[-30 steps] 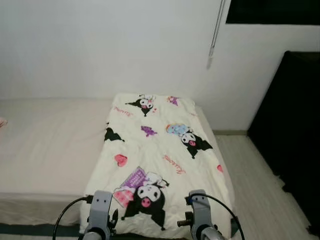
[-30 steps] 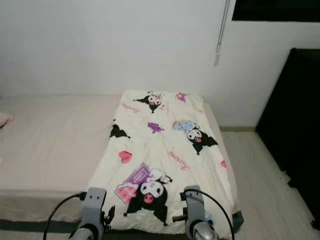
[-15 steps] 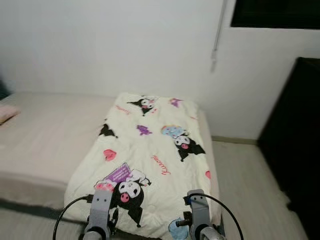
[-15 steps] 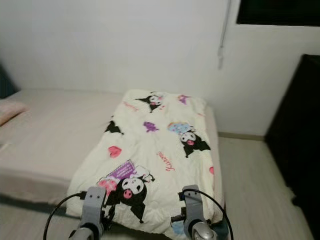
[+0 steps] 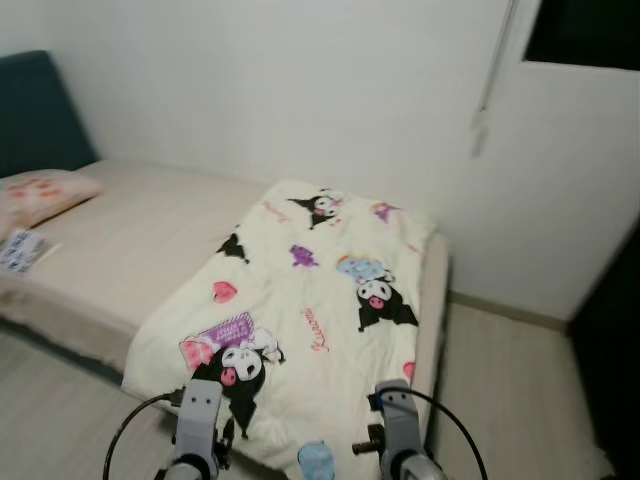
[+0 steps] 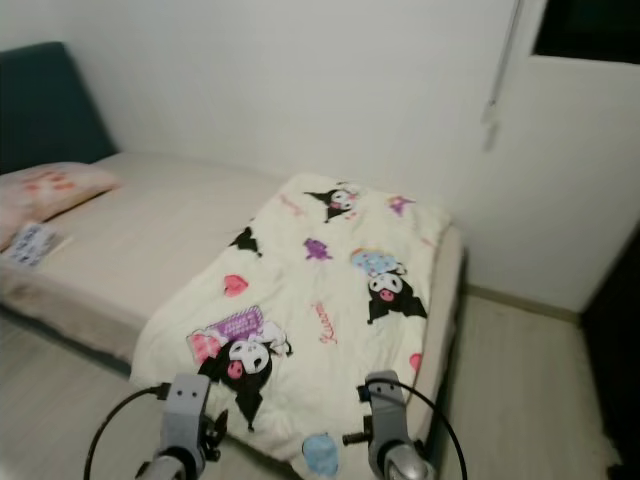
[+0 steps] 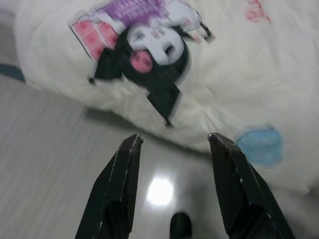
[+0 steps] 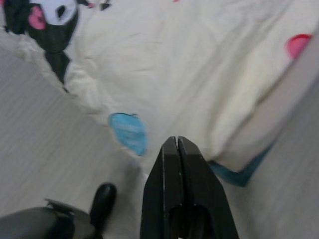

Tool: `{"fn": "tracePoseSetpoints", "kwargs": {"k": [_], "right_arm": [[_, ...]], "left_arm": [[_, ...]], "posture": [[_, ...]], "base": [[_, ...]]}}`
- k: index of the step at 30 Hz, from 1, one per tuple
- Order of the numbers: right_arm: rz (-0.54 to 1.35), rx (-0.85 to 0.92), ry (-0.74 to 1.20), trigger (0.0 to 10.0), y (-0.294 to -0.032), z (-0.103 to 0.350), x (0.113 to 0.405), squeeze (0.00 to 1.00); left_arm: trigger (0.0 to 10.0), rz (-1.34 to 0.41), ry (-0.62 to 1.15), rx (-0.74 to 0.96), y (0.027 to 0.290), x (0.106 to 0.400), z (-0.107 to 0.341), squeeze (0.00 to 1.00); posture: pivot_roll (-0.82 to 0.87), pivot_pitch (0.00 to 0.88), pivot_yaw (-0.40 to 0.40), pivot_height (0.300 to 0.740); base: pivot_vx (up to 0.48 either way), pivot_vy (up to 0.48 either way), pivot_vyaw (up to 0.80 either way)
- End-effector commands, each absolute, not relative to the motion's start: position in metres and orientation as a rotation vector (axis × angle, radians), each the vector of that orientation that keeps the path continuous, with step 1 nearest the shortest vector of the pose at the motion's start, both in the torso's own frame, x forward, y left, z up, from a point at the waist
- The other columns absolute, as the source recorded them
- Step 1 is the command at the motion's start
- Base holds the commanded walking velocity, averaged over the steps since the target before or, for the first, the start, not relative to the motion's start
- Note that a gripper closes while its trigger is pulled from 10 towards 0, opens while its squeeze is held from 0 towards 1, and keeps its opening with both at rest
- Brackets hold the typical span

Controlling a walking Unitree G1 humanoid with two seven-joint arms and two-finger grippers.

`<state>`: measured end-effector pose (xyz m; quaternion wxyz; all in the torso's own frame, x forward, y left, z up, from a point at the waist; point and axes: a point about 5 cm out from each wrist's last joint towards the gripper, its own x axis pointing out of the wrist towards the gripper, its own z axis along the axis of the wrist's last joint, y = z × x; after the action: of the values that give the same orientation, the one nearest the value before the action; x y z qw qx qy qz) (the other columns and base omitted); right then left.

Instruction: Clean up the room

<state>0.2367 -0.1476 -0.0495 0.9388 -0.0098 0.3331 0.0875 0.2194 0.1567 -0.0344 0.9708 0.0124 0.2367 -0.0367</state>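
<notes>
Cream quilt [image 5: 310,310] drapes off the bed's [image 5: 120,240] near edge, both arms low in front: left gripper [image 7: 172,149] spread and empty, right gripper [image 8: 178,149] closed on nothing, probably between jobs

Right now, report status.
Left gripper open, empty, above floor. Right gripper shut, empty. Cartoon blanket spread over bed, edge overhanging. Nothing blocking.
</notes>
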Motion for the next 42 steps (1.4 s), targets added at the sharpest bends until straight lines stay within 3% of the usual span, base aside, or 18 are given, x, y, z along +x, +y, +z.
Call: {"fn": "tracePoseSetpoints", "kwargs": {"k": [1,15,42], "right_arm": [[0.19,-0.013,0.671,10.0,-0.143,-0.047,0.24,0.0],[0.209,-0.024,0.668,10.0,-0.14,-0.046,0.241,0.0],[0.28,-0.039,0.643,10.0,-0.13,-0.042,0.246,0.0]], "left_arm": [[10.0,-0.071,0.473,0.031,0.158,0.223,-0.032,0.0],[10.0,-0.066,0.471,0.032,0.16,0.224,-0.031,0.0],[10.0,-0.053,0.47,0.03,0.161,0.226,-0.031,0.0]], "posture": [[-0.01,0.0,0.003,0.732],[-0.01,0.0,0.001,0.732],[-0.01,0.0,-0.001,0.732]], "base": [[0.0,-0.458,0.66],[0.0,-0.461,0.09],[0.0,-0.459,0.8]]}}
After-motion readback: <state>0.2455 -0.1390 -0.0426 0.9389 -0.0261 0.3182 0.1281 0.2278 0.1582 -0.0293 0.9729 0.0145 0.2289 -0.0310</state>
